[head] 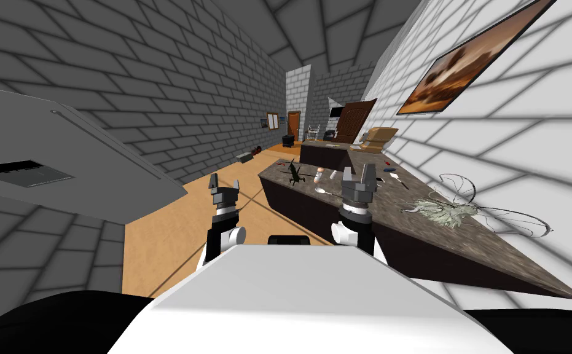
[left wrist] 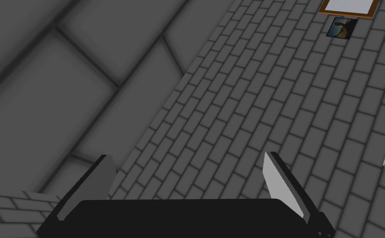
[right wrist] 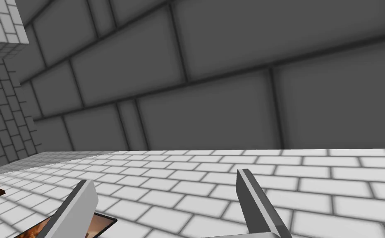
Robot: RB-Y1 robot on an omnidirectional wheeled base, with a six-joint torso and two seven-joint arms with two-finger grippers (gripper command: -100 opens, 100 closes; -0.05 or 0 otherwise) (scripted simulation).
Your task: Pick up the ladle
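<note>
Left gripper [head: 225, 180] and right gripper [head: 358, 169] both gape wide, empty. The ladle [head: 322, 191] lies on the counter [head: 401, 212] near its front edge. The right gripper should probably tip down and straddle its handle crosswise.

My head camera sits high and about level, facing slightly down and forward along the room, the counter [head: 401, 203] near on its right. The left wrist camera looks along the left gripper [left wrist: 187, 156] at the far grey brick wall [left wrist: 228, 103] on the left. The right wrist camera looks along the right gripper [right wrist: 166, 177] up the near white brick wall [right wrist: 311, 182], sharing the framed picture [right wrist: 98, 226] with the head view.
</note>
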